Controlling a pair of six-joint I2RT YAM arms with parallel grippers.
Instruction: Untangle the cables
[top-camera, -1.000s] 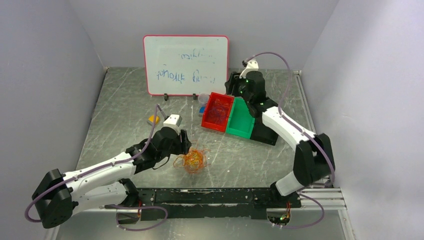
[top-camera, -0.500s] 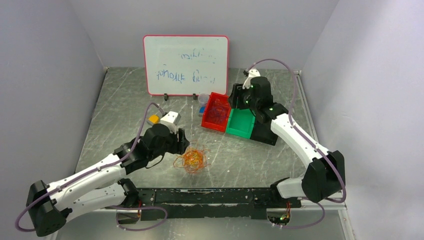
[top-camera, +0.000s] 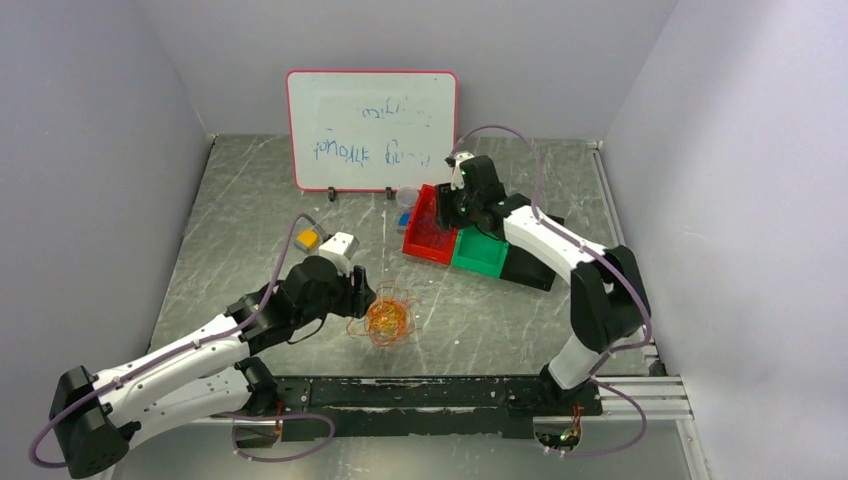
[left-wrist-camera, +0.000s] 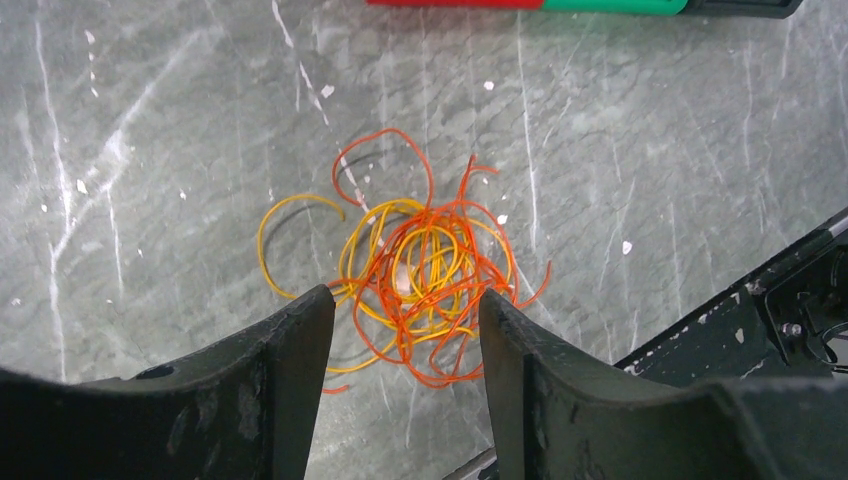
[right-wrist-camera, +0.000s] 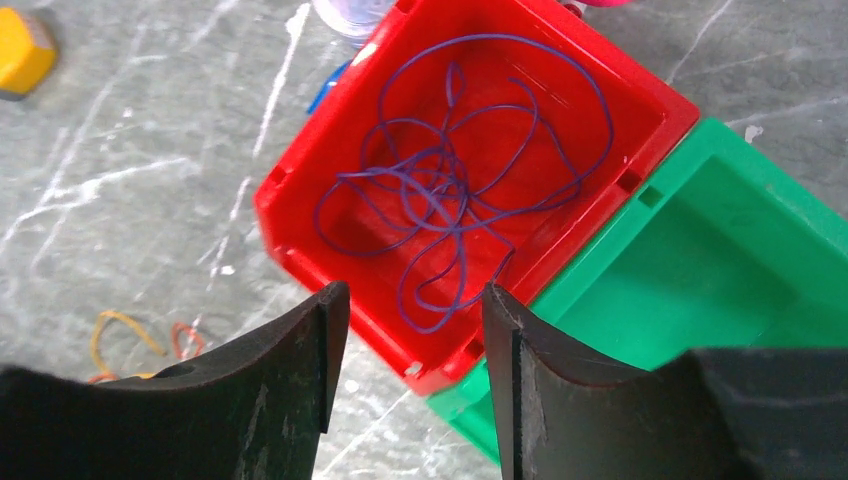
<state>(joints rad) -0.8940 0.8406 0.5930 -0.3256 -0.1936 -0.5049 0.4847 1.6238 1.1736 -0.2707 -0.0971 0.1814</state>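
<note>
A small tangle of thin orange and yellow cables (top-camera: 387, 317) lies on the grey table near the front; it also shows in the left wrist view (left-wrist-camera: 420, 270). My left gripper (top-camera: 366, 292) is open and empty, hovering just left of and above the tangle, its fingers (left-wrist-camera: 290, 370) framing the tangle's near edge. A dark purple cable (right-wrist-camera: 460, 190) lies loose inside the red bin (top-camera: 432, 228). My right gripper (top-camera: 447, 205) is open and empty above the red bin's (right-wrist-camera: 300, 230) near edge.
A green bin (top-camera: 482, 246) stands against the red one, with a black bin (top-camera: 530, 266) beyond it. A whiteboard (top-camera: 372, 130) stands at the back. A yellow block (top-camera: 307, 240) and a clear cup (top-camera: 406, 197) sit on the table. A black rail (top-camera: 430, 392) runs along the front edge.
My right arm came down, from behind the bins to over the red bin. My left gripper eased forward and closer to the cable tangle.
</note>
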